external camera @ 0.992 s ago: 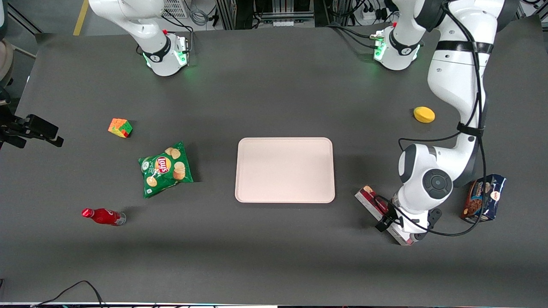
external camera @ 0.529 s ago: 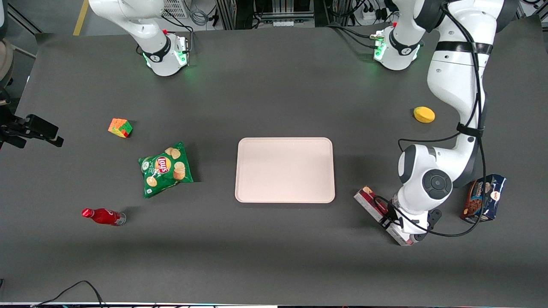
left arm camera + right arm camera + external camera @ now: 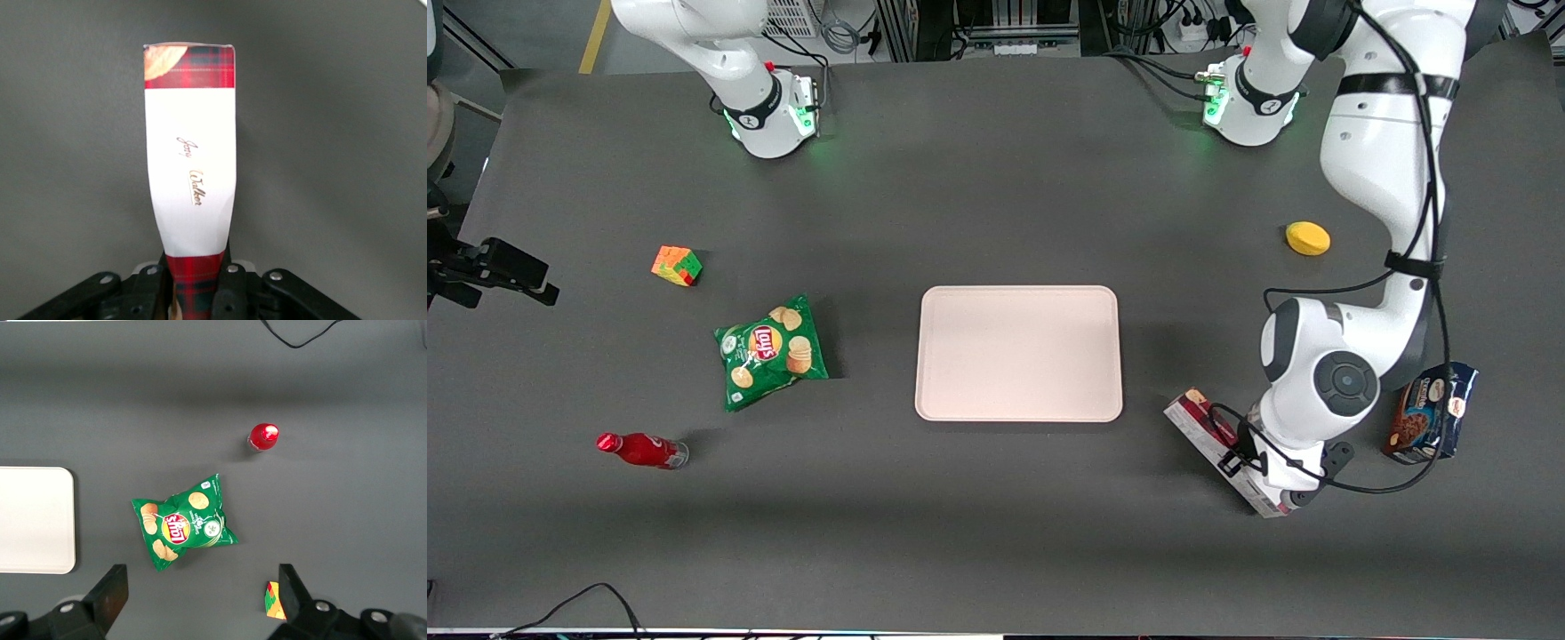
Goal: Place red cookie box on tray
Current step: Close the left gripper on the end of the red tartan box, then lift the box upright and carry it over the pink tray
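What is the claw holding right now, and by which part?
The claw is shut on the red cookie box, pinching its narrow sides near one plaid end; the box is not yet on the tray.

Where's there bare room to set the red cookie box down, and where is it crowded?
The tray is bare across its whole surface. Bare table also lies between the tray and the chips bag. It's crowded at the working arm's end: the end effector is shut on the red cookie box, with the blue cookie package beside it.
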Controlling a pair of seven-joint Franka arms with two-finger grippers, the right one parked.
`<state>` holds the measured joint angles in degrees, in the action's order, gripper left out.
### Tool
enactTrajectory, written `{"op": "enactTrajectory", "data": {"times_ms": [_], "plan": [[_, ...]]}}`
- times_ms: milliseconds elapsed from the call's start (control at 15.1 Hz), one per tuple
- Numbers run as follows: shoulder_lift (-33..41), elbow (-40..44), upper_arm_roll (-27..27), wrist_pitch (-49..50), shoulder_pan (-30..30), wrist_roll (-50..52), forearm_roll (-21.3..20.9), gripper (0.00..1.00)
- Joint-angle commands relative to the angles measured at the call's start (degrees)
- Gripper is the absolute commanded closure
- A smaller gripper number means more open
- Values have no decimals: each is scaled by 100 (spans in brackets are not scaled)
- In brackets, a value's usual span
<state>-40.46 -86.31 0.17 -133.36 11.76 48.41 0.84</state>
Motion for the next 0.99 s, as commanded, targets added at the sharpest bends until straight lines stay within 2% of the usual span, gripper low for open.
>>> {"op": "enactTrajectory", "data": {"times_ms": [0,198,463,727,926], "plan": [[696,166,45,941,63,-1103,-40,95],[935,657,-34,1880,142,-1518,-75,94],[1189,1203,-148,2735,336,-2334,-330,93],[1453,1134,-902,3148,380,-2600,-356,90],[1471,713,-1001,3053,792,-2399,-461,90]]}}
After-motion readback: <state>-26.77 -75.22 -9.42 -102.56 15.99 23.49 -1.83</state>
